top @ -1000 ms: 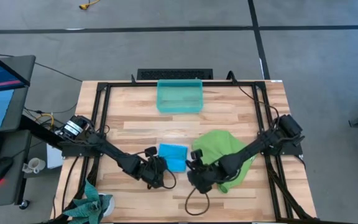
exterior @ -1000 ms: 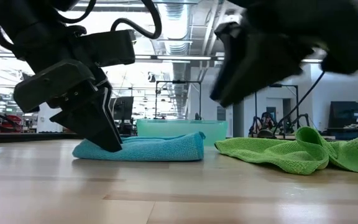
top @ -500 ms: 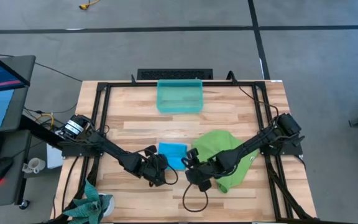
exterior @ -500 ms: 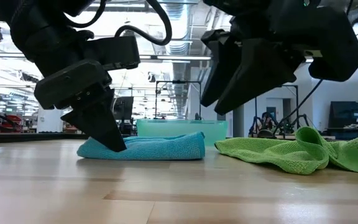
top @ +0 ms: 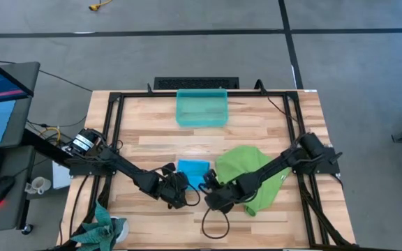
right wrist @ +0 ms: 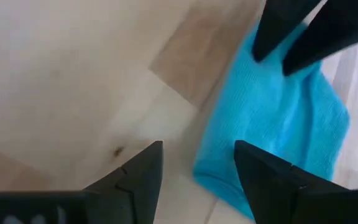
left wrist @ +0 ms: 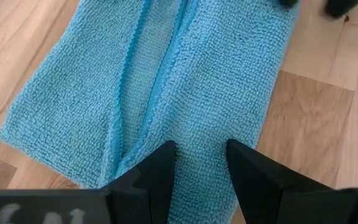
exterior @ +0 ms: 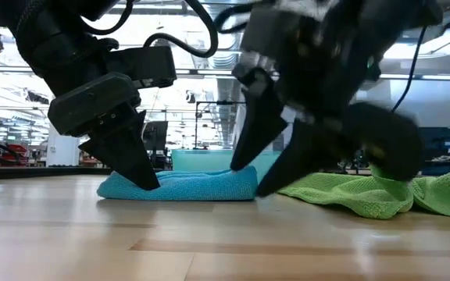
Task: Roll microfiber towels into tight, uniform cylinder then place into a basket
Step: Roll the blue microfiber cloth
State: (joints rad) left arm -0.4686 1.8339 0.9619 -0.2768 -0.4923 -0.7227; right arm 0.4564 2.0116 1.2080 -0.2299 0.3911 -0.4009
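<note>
From above, both arms' wrists cover the front edge of the blue towel (top: 193, 171), so the contact there is hidden in that view. The right arm also lies across the green towel (top: 246, 167), and part of that cloth is out of sight beneath it. In the low view the right arm is smeared, and its outline is hard to read.

The blue towel lies folded flat on the table (top: 257, 122), near the front and about midway across. It is a small rectangle of nubbly loop pile. The left wrist view shows two folded flaps meeting along a lengthwise seam with a stitched hem. It is not rolled. From table height it sits as a low, flat pad.

The left pincer (left wrist: 201, 165) presses its two fingertips (left wrist: 160, 163) down onto the towel's near end. They stand slightly apart beside the seam. Whether they pinch the cloth or only rest on it cannot be told.

The right pincer (right wrist: 197, 168) has its fingers spread wide. It hangs at the towel's opposite edge, with bare wood and the towel's border between them, gripping nothing.

The green towel is crumpled in loose folds just right of the blue one. The basket (top: 202, 107) sits at the table's far edge, well apart from both towels.
</note>
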